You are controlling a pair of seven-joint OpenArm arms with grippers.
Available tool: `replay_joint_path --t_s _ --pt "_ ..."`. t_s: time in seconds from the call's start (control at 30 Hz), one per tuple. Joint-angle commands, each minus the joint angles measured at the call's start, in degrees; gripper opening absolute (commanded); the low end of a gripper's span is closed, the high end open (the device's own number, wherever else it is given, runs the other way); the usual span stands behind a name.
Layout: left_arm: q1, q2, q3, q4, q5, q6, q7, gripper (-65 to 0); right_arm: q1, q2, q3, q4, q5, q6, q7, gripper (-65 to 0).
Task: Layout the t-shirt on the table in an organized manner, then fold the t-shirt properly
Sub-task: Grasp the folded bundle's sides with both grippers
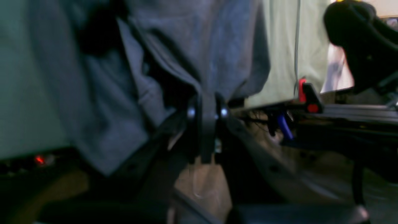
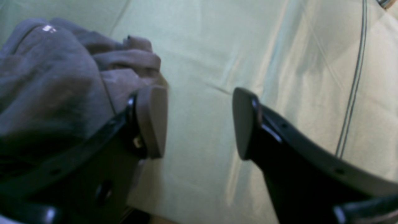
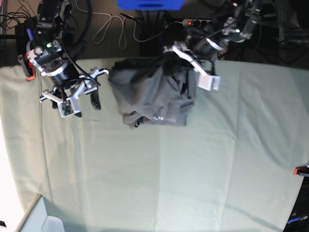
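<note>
Table point(image 3: 193, 183), t-shirt's point(image 3: 154, 94) unreadable white mark point(image 3: 157, 117)

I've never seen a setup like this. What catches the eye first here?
A crumpled medium-grey cotton t-shirt sits bunched near the far edge of the big table draped in pale mint-green cloth. The left gripper has its fingers pinched shut on a fold of the shirt at that edge. The right gripper hangs beside the shirt with fingers apart, holding nothing.
</note>
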State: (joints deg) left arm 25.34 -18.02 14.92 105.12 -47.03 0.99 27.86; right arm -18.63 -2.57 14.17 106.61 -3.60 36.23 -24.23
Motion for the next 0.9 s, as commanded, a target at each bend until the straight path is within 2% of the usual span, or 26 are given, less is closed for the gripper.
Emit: replay_joint_path --t_s 0.0,0.17,0.33,0.6,0.67,0.87 --pt "1.07 -0.66 -1.25 1.82 -0.84 -0.77 -0.74 -65.0 0.22 0.06 -0.06 0.95 1.27 0.12 1.5 -31.4" --pt "5.82 -0.48 -9.42 3.05 -1.37 -0.77 -0.74 -65.0 0.04 -0.03 -0.06 0.95 1.27 0.12 1.33 -31.4" --pt "9.25 -0.4 -14.26 2.26 -1.28 -0.86 -0.74 -65.0 0.04 -0.03 -0.15 0.95 1.27 0.12 1.33 -31.4" --pt "6.09 -0.22 -14.52 -2.75 -1.37 -0.86 -0.74 -65.0 0.04 -0.2 -0.24 0.95 1.27 0.12 1.33 -31.4" --pt "4.94 1.27 -14.52 -4.24 -1.28 -0.86 -0.56 -64.5 0.04 -0.29 -0.42 0.87 1.27 0.12 1.33 -31.4" --pt "3.62 2.07 -14.52 -7.93 -1.37 -0.95 -0.21 -64.5 -0.58 -0.11 -4.02 0.87 1.18 0.12 1.33 -31.4"
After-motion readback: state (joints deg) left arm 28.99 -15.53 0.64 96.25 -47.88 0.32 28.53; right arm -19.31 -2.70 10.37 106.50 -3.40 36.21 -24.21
